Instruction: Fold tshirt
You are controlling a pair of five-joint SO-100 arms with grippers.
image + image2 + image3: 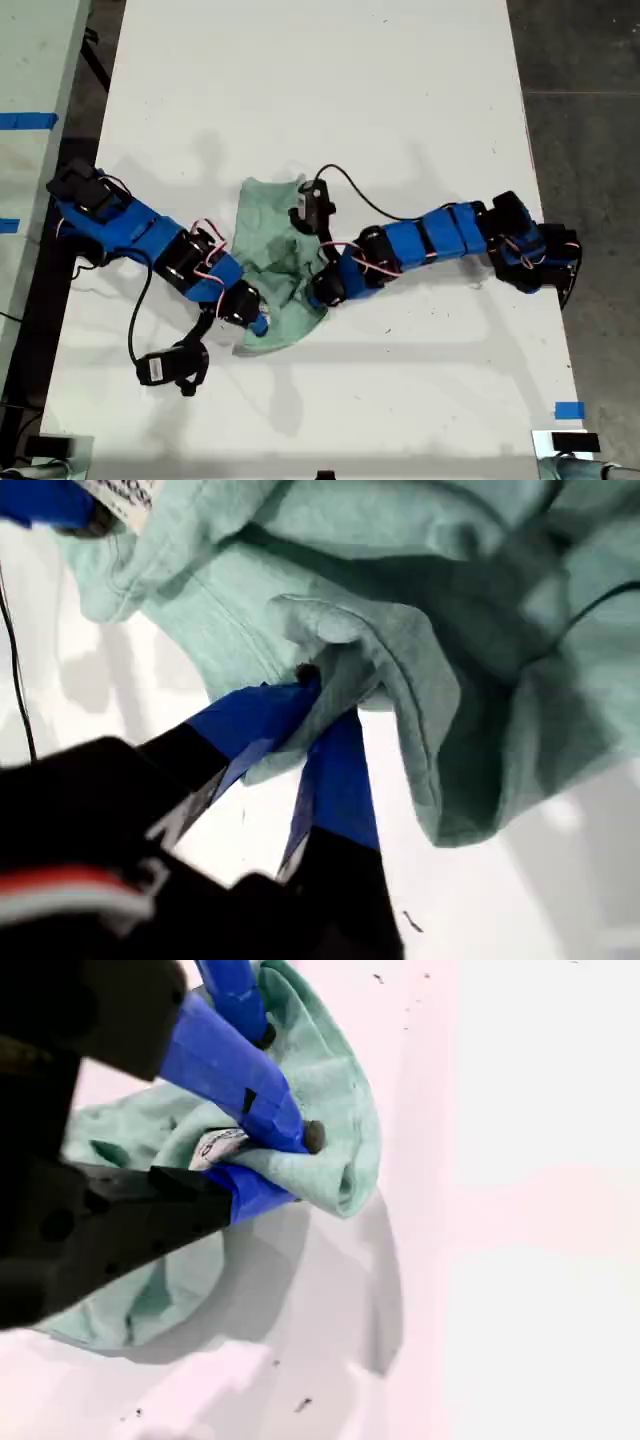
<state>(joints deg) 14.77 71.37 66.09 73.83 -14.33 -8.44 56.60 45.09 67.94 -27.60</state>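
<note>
Both grippers, my first gripper and my second gripper, clamped on crumpled tshirt

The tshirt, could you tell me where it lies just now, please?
The tshirt lies bunched on the white table, just left of centre in the exterior view, between the two blue arms, with my first pincer and my second pincer each pinching a fold.

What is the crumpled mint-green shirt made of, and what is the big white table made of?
The pale mint-green tshirt looks like soft knit cloth, probably cotton: matte, slightly fuzzy, with stitched hems and loose folds where my first gripper pinches it. The white table looks hard and smooth with a faint sheen, perhaps laminate or painted board; the pictures cannot settle which.
</note>
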